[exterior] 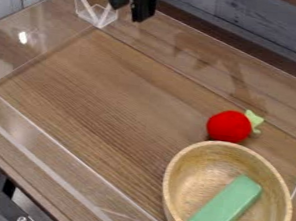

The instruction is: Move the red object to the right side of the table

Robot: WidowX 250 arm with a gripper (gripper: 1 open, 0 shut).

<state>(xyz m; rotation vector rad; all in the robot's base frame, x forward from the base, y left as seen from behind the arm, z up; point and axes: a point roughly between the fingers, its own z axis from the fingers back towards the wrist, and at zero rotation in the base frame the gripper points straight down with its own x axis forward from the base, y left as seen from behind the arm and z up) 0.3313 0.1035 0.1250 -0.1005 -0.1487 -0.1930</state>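
The red object (233,125), a small round toy fruit with a green leafy tip, rests on the brown wood-grain table (125,100) at the right, just above the bowl's rim. My black gripper (131,2) hangs at the top left, over the far corner of the table and far from the fruit. Its fingers point down, look parted, and hold nothing.
A round light-wood bowl (182,192) sits at the lower right with a green rectangular block (226,206) lying in it. Low clear acrylic walls (45,30) border the tabletop. A grey plank wall runs along the back.
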